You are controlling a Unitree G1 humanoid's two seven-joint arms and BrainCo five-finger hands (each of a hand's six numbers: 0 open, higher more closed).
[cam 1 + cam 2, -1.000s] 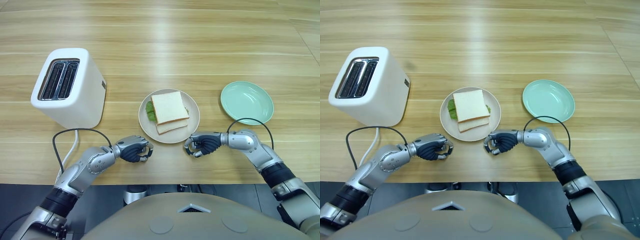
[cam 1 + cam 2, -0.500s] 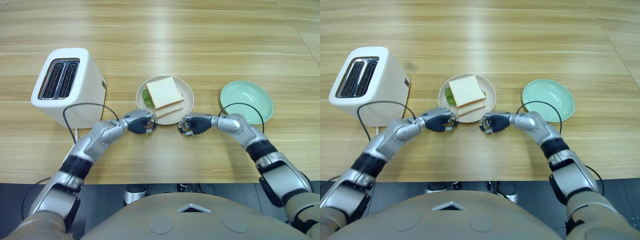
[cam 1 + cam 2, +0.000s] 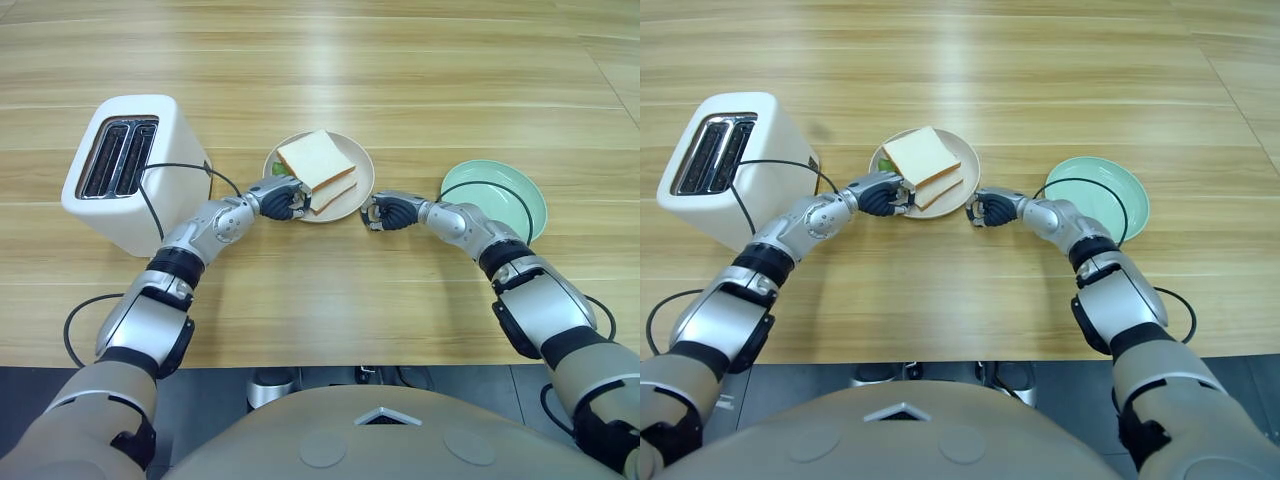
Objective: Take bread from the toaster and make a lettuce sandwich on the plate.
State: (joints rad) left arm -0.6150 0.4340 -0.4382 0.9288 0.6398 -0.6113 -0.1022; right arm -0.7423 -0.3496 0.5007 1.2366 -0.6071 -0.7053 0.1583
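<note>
Pale wood-grain counter (image 3: 400, 60) runs across both views. At far left the white toaster (image 3: 135, 170) stands upright, its two slots dark and, as far as can be seen, empty. Just right of it, the left arm stretches forward and the left hand (image 3: 283, 197) lies with fingers curled into a loose fist, pressed against the near-left rim of the beige plate (image 3: 360, 172); whether it actually clasps the rim cannot be told. On the plate sits the sandwich (image 3: 312, 158), two bread slices stacked slightly askew, with a scrap of lettuce (image 3: 274, 171) peeking out at the left edge. The right hand (image 3: 388, 211) is likewise curled and holds nothing, just beside the plate's near-right rim (touching or a hair apart is unclear). Farther right rests an empty green dish (image 3: 500, 175).

The sandwich looks assembled, so the work seems to be at its closing step: settling the plate. The next move probably calls for drawing both hands back without jogging the rim or tipping the top slice.
</note>
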